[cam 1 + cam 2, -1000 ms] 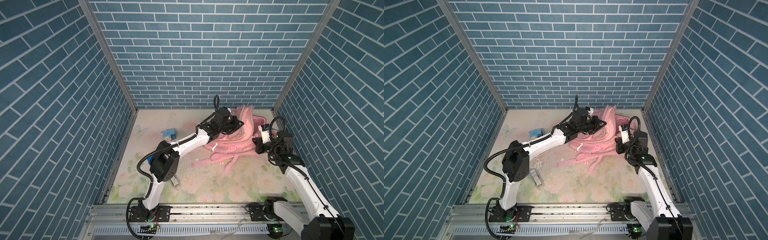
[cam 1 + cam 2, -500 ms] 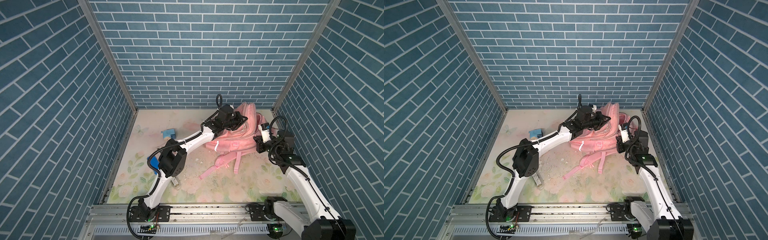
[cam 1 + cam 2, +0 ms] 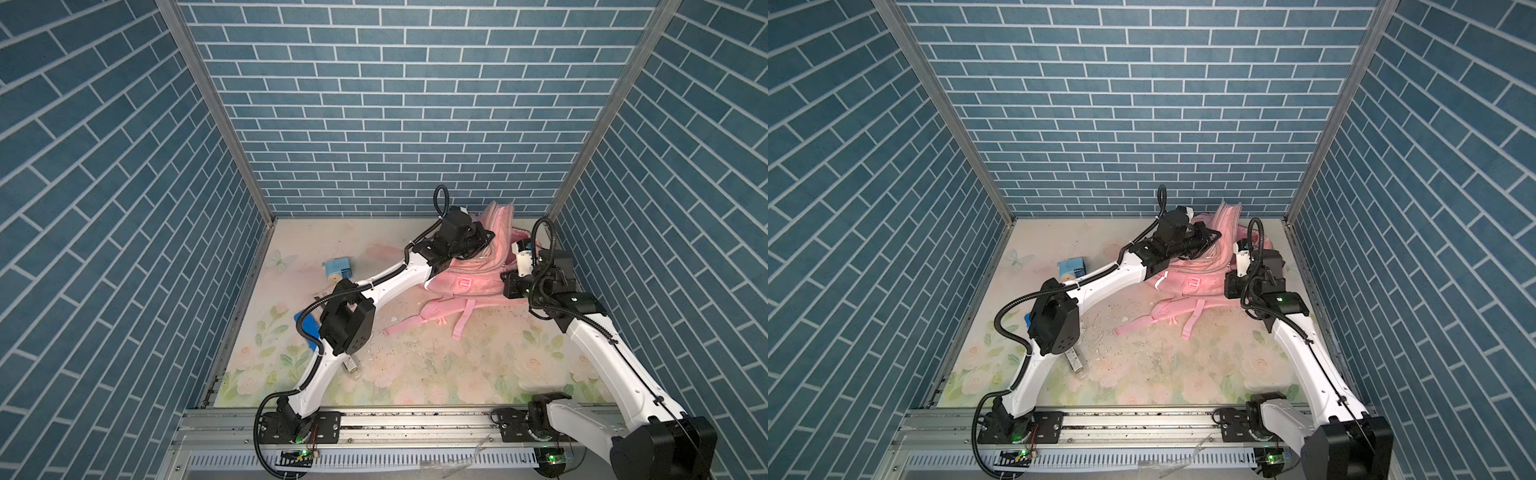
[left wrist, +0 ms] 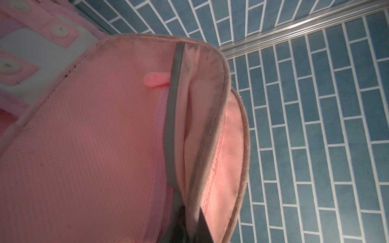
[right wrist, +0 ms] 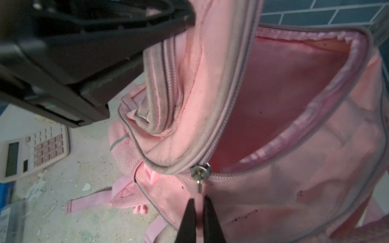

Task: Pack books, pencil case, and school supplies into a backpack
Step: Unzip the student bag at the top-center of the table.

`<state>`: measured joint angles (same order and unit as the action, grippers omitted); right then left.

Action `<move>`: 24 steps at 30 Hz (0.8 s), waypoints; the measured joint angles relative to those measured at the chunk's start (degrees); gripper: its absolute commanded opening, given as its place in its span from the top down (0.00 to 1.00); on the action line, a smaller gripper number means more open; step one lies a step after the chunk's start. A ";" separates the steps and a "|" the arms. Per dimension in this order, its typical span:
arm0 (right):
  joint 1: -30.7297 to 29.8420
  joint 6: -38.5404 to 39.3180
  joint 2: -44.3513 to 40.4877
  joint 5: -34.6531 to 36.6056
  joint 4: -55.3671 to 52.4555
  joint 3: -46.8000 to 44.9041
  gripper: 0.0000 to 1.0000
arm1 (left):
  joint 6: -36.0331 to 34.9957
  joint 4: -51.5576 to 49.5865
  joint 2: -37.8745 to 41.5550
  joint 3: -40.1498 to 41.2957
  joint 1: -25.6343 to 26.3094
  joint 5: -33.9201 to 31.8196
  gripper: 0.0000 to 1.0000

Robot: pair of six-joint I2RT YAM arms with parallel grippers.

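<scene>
right wrist: right gripper (image 5: 199,199) pinches backpack (image 5: 273,195) zipper pull (image 5: 201,169)

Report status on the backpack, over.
Left gripper shut on backpack. Right gripper shut on zipper pull. Main compartment open, unobstructed. Sharpener, calculator outside.

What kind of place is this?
Probably a robot practice booth, not a real room: blue brick-pattern wall panels joined by metal corner posts, and two white robot arms mounted on a metal rail.
</scene>
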<state>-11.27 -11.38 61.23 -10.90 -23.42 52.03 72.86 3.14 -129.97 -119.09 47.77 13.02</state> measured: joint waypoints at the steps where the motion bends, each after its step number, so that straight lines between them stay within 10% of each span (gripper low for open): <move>1: 0.00 -2.51 -0.11 -0.07 0.13 -0.04 1.00 | -0.26 -0.94 -0.28 -0.96 0.02 -0.35 1.00; 14: -7.48 -12.72 -6.54 8.92 19.69 -14.12 1.00 | -1.77 -13.49 -10.73 -20.81 0.59 -0.22 1.00; 24: -7.23 -12.70 -3.21 5.44 24.33 -16.92 1.00 | -2.86 -13.27 -10.16 -17.51 0.57 -1.22 1.00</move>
<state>-18.50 -24.08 58.02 -5.45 0.91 35.11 70.00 -10.13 -140.14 -136.59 48.34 11.79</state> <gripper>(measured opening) 0.083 0.085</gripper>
